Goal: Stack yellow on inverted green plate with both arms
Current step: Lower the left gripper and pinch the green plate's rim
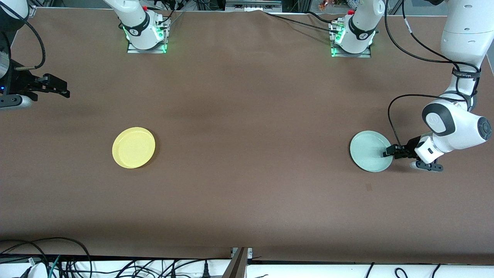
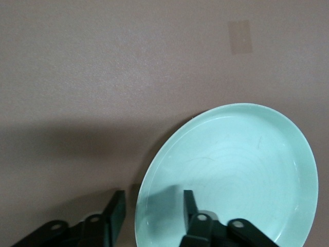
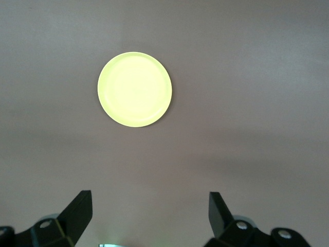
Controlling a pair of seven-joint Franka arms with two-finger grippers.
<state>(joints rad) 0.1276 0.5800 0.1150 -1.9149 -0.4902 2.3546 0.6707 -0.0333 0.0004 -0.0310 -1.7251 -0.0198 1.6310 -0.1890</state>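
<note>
1. Front view shows the small round pale mint-green plate [image 1: 369, 150] lying on the brown table [image 1: 247, 116] toward the left arm's end, hollow side up and flat.
2. At that plate's edge sits the left gripper [image 1: 390, 151], low over the table. In the left wrist view its jaws straddle the rim of the green plate [image 2: 231, 170]: one finger [image 2: 189, 205] lies over the plate's inner face, the other [image 2: 115, 208] is outside over the table. A gap shows between them, so the jaws are parted and not clamped.
3. Toward the right arm's end of the table lies the small round glossy bright yellow plate [image 1: 133, 147], rim up, flat and alone, well apart from the green plate.
4. Waiting aloft at that end of the table, the right gripper [image 1: 58, 87] has its jaws spread wide; the right wrist view shows its two fingers [image 3: 77, 211] far apart with the yellow plate [image 3: 134, 89] below.
</note>
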